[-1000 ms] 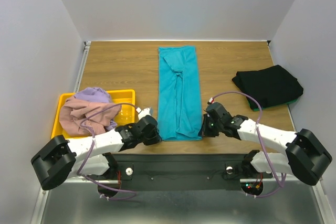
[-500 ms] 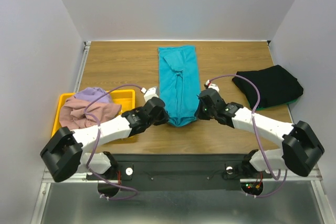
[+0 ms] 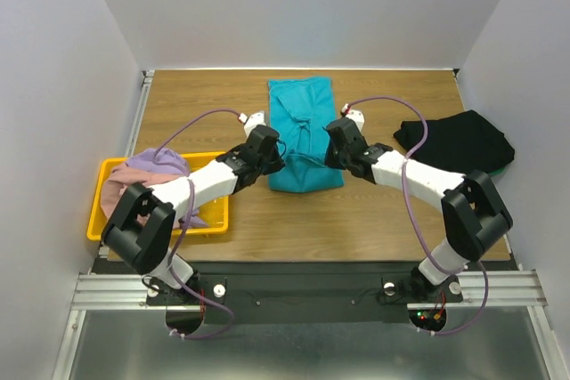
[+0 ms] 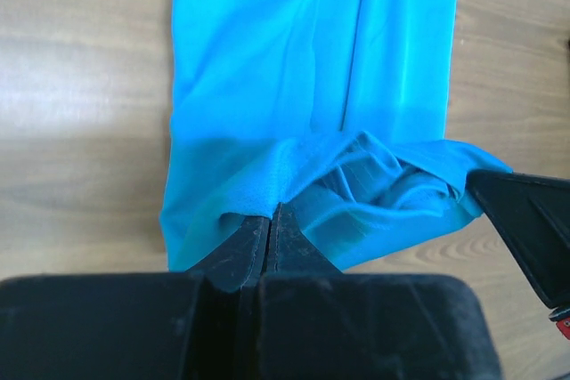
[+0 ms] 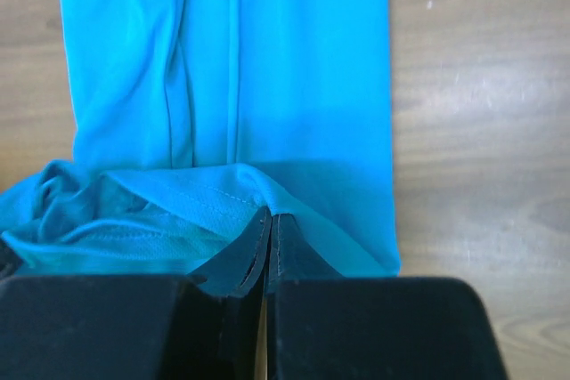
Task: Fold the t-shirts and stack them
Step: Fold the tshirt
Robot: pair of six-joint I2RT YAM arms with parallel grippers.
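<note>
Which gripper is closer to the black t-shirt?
Right. The right gripper grips the teal shirt's edge facing the black t-shirt; the left gripper is farther, across the teal shirt.

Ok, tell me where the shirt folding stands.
Done: black shirt folded at right, on a green shirt. In hand: left claw and right claw pinch the teal shirt by its near hem, lifted over its middle. Left: finish it, stack it, then the pink shirt and lavender shirt heaped in the tray.

Long teal t-shirt [image 3: 303, 113] lies centrally, near end doubled back; black t-shirt [image 3: 456, 144], seemingly folded, far right.
</note>
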